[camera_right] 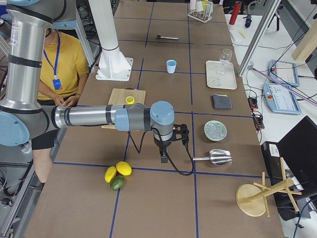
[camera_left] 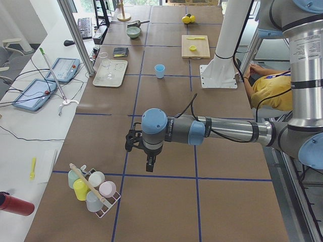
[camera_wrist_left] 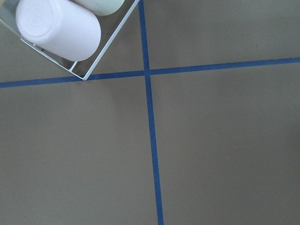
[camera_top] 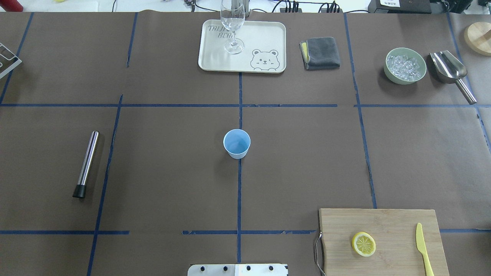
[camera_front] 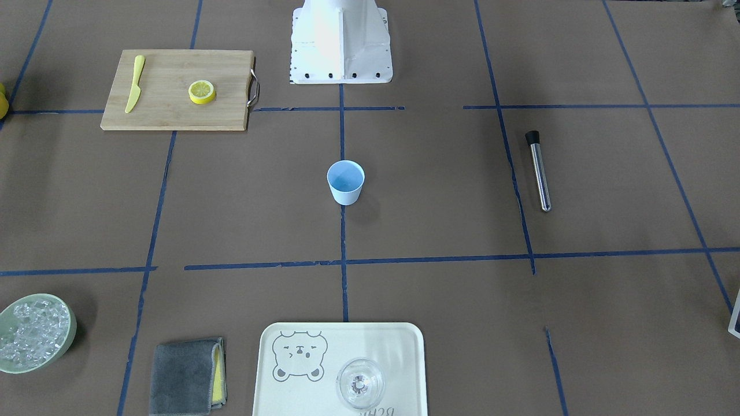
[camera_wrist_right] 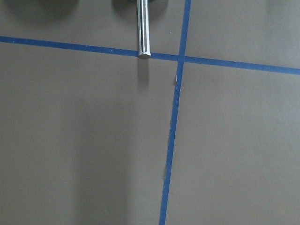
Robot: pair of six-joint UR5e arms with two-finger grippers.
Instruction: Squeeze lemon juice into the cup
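Note:
One lemon slice lies cut face up on a wooden cutting board near the robot's right side; it also shows in the front view. The pale-blue cup stands upright and empty at the table's middle, also in the front view. My left gripper shows only in the exterior left view, hanging over bare table far from the cup; it is open. My right gripper shows only in the exterior right view, past the board near the scoop; it is open.
A yellow plastic knife lies on the board. A steel muddler lies at the left. A tray with a clear glass, a grey cloth, a green ice bowl and a scoop sit at the far edge. A cup rack stands near the left gripper.

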